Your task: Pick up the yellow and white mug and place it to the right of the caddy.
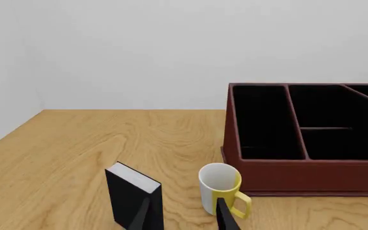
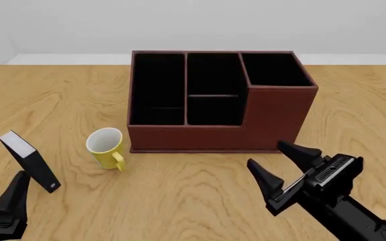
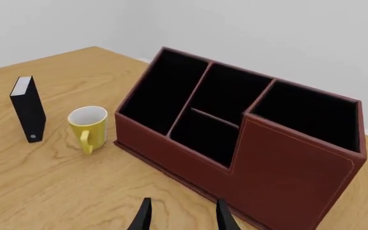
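Both pairs of jaws are standing open and empty: our right gripper (image 2: 281, 168) is hovering before the caddy (image 2: 273, 113), our left gripper (image 1: 184, 214) is facing the mug (image 2: 106, 148), sitting upright on the counter (image 2: 193, 191) left of the caddy beside a black block (image 2: 30, 160), handle toward us.

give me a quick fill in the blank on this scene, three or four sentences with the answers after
1. The yellow and white mug stands upright to the ____ of the caddy in the front view.
2. Inside, the mug is ____.
3. The black book-like block stands on the mug's ____ side.
4. The right gripper is open and holds ____.

Missing words: left; white; left; nothing
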Available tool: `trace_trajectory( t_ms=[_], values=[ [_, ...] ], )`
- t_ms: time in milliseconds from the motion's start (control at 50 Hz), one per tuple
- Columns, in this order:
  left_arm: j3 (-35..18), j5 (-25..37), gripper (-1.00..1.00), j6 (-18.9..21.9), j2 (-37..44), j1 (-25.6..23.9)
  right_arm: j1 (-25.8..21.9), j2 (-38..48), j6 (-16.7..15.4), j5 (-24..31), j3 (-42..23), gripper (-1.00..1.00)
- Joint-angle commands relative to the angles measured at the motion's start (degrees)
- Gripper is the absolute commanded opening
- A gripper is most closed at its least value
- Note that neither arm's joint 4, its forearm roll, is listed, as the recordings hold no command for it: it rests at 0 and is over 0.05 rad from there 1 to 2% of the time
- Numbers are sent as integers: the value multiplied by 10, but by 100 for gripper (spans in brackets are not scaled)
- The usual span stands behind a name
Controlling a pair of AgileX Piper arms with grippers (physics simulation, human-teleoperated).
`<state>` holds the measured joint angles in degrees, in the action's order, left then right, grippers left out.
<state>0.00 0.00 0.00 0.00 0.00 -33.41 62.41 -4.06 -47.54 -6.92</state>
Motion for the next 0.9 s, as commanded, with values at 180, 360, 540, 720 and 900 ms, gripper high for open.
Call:
trace_trajectory(
  t_ms=[180, 360, 540, 720, 900],
  values=[
    [0, 0, 100, 0, 0, 0, -33, 127, 1, -89, -24, 100],
    [0, 0, 100, 0, 0, 0, -44, 169, 7, -110, -38, 100],
    [0, 0, 100, 0, 0, 0, -54, 203, 8, -120, -56, 100],
    [0, 0, 100, 0, 0, 0, -71, 238, 8, -136, -74, 100],
    [0, 0, 100, 0, 0, 0, -82, 267, 16, -133, -103, 100]
  ],
)
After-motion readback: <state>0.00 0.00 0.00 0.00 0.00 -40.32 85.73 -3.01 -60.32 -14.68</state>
